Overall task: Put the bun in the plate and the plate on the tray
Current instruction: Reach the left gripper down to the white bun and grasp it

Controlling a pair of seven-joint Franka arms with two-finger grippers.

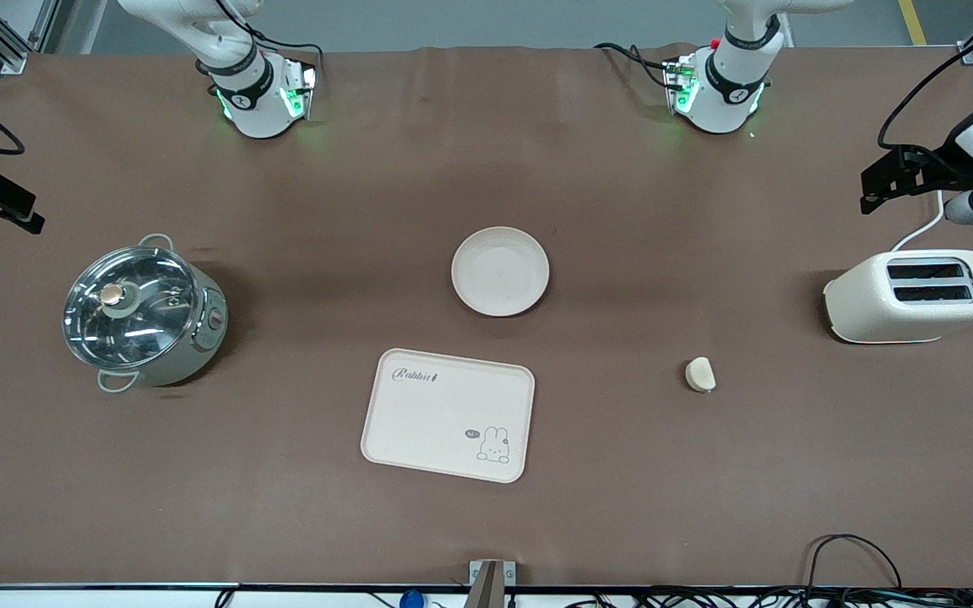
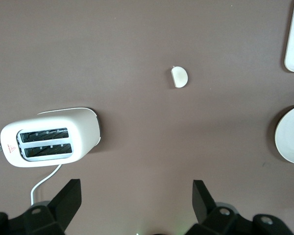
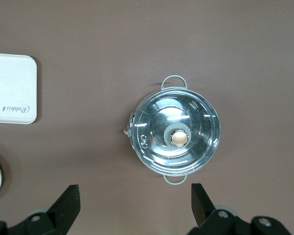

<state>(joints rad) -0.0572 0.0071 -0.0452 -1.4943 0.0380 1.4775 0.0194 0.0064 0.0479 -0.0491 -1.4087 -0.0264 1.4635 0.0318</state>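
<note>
The bun (image 1: 700,374) lies on the brown table, nearer to the front camera than the toaster; it also shows in the left wrist view (image 2: 179,77). The empty round plate (image 1: 500,271) sits mid-table, and its edge shows in the left wrist view (image 2: 291,134). The Rabbit tray (image 1: 448,415) lies empty, nearer to the camera than the plate, and its corner shows in the right wrist view (image 3: 12,88). My left gripper (image 2: 137,205) is open and empty, high over the table by the toaster. My right gripper (image 3: 135,205) is open and empty, high over the table by the pot.
A cream toaster (image 1: 913,295) stands at the left arm's end of the table, its white cord trailing toward the bases. A lidded steel pot (image 1: 142,312) stands at the right arm's end. Cables hang along the table edge nearest the camera.
</note>
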